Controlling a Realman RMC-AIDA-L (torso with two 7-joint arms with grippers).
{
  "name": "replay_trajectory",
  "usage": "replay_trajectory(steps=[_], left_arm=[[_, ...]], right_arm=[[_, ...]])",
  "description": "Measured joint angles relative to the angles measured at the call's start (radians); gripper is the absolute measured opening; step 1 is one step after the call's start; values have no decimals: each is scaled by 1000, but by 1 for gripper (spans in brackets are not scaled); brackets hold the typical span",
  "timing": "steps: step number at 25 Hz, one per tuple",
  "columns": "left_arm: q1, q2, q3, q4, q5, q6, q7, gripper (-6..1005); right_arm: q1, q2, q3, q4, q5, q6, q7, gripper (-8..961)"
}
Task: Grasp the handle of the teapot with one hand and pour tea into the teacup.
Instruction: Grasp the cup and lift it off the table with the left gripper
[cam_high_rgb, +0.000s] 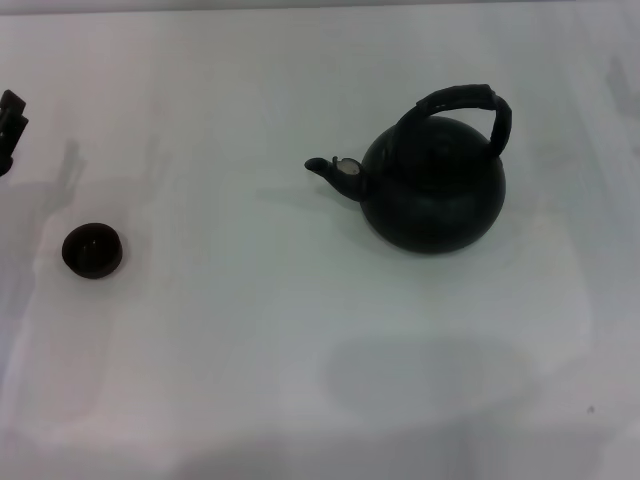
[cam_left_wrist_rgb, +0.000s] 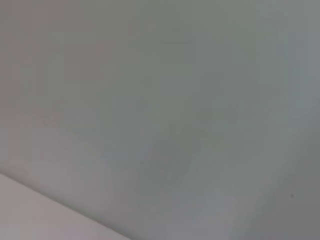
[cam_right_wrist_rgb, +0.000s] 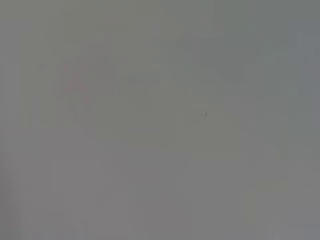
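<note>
The black teapot (cam_high_rgb: 432, 185) stands upright on the white table, right of centre in the head view. Its short spout (cam_high_rgb: 328, 168), with a small pale spot, points left. Its thick black ribbed handle (cam_high_rgb: 462, 104) arches over the top. The tiny dark teacup (cam_high_rgb: 92, 250) stands at the left, far from the spout. Part of my left gripper (cam_high_rgb: 10, 125) shows as a black shape at the left edge, above and behind the cup. My right gripper is out of view. Both wrist views show only bare grey surface.
The white table (cam_high_rgb: 250, 330) spreads across the whole head view, its far edge along the top. A faint round shadow (cam_high_rgb: 420, 375) lies on the table in front of the teapot.
</note>
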Motion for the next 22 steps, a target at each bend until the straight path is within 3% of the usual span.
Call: replay_trajectory(steps=[16, 22], left_arm=[[3, 0, 0, 0, 42, -33, 0, 843], [11, 1, 0, 14, 161, -91, 1, 843]], right_arm=[[-6, 1, 0, 2, 5, 0, 0, 723], [-7, 2, 2, 3, 7, 0, 0, 723]])
